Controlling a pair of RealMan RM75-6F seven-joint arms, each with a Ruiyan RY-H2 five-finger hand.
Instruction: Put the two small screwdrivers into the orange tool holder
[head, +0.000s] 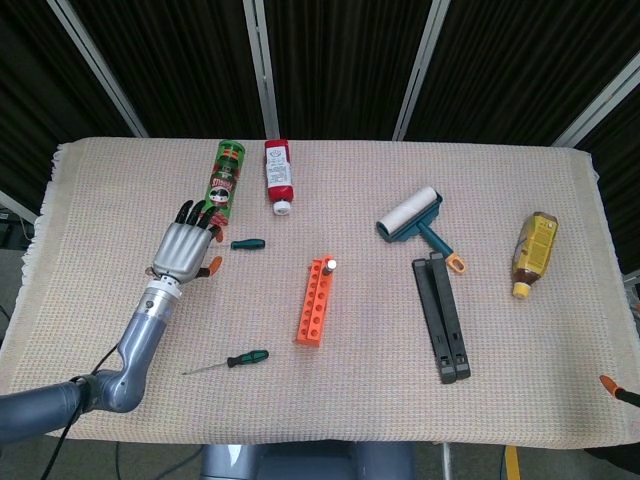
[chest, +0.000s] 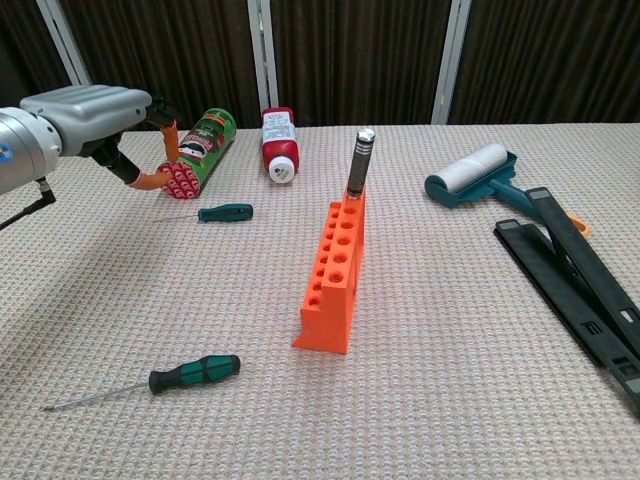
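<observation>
My left hand (head: 184, 250) hangs over the left part of the counter (head: 120, 200), fingers spread wide and holding nothing. In the chest view it shows at the far left (chest: 95, 110), with orange-tipped fingers (chest: 150, 181) curling down just in front of the can (head: 224, 180). My right hand shows only as a fingertip at the lower right edge of the head view.

The orange holder (head: 314, 301) stands near the middle of the counter, its long axis running away from me. In its far end a metal-capped tool (chest: 358, 165) stands upright, tilted slightly; the other holes I can see (chest: 333, 264) hold nothing.

Both small screwdrivers lie flat on the counter, outside the holder. The far screwdriver (head: 246, 243) rests just right of my left hand, between the hand and the holder, near the can's lower end; its thin shaft is hard to make out. The near screwdriver (head: 236, 360) lies well toward me, left of the holder's near end, its green and black handle to the right and its shaft pointing left (chest: 195, 373).

The can lies on its side at the back left, beside a red and white bottle (head: 278, 174), also lying down. To the right of the holder sit a lint roller (head: 411, 216), a long black tool (head: 442, 316) and, further right, a yellow bottle (head: 533, 251) on its side.
</observation>
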